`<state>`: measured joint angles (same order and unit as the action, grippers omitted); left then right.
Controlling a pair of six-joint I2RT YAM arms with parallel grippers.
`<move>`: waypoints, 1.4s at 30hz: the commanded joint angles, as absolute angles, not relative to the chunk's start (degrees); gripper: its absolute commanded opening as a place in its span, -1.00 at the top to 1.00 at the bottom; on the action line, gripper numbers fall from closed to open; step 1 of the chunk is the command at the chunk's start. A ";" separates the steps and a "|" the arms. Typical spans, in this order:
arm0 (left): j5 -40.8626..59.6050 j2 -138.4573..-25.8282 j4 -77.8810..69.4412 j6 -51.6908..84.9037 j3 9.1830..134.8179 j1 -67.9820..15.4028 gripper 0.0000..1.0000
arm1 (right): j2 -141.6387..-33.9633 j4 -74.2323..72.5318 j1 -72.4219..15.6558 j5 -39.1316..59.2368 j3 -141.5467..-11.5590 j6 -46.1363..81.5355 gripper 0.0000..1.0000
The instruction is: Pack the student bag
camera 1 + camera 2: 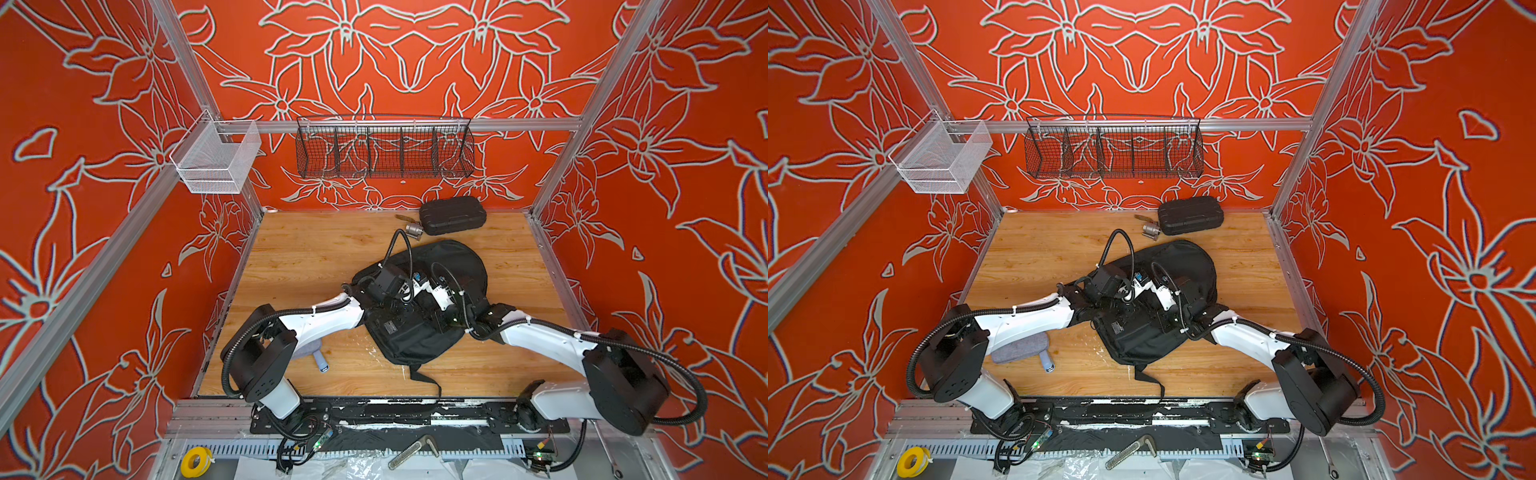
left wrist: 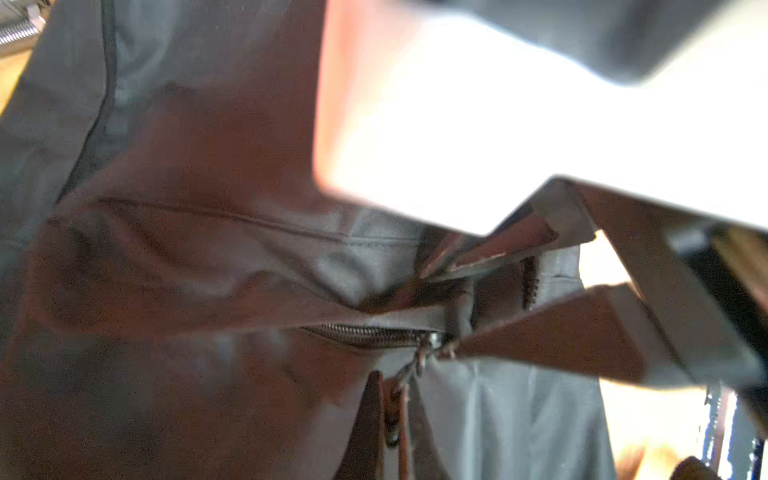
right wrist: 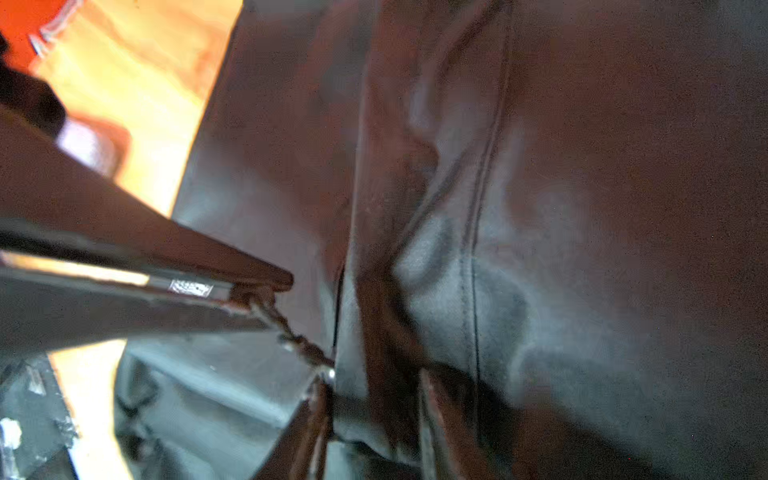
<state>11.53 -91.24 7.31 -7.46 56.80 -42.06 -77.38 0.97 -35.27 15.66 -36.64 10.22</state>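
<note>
The student bag [image 1: 457,266] [image 1: 1187,262], a black fabric backpack, lies flat in the middle of the wooden table with a strap trailing toward the front edge. Both grippers meet over its middle. My left gripper [image 2: 398,415] is shut on the zip's pull cord [image 2: 411,368], which runs taut to the slider [image 2: 434,338] at the end of the zip [image 2: 365,334]. My right gripper [image 3: 374,415] is beside the slider [image 3: 330,372], its fingers closed around a bunched fold of the bag's fabric [image 3: 374,332]. What is inside the bag is hidden.
A black hard-shell case [image 1: 453,216] and a small metal fitting [image 1: 413,230] lie at the back of the table. A grey pouch [image 1: 1021,347] and a small cylinder [image 1: 1047,360] sit under the left arm. A black wire basket [image 1: 384,151] and a white mesh basket [image 1: 216,160] hang on the rail.
</note>
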 commanded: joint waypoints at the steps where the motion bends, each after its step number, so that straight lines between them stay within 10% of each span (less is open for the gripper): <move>1: 9.05 -89.19 7.73 -7.29 58.23 -41.55 1.00 | -76.49 4.04 -35.30 13.36 -37.15 8.16 0.64; 5: 7.88 -90.74 9.58 -6.81 58.61 -38.68 1.00 | -72.38 4.33 -35.30 13.23 -36.52 6.66 1.00; 23: 4.74 -103.91 17.89 -8.90 72.62 -22.21 1.00 | -66.36 9.46 -35.26 12.63 -33.69 8.25 1.00; 38: 8.18 -110.11 22.17 -15.26 86.11 -24.50 1.00 | -70.13 0.50 -42.77 0.50 -32.75 23.83 1.00; 42: 8.71 -111.96 24.01 -14.39 89.32 -24.56 1.00 | -72.40 -1.60 -44.85 -4.63 -34.12 28.70 0.58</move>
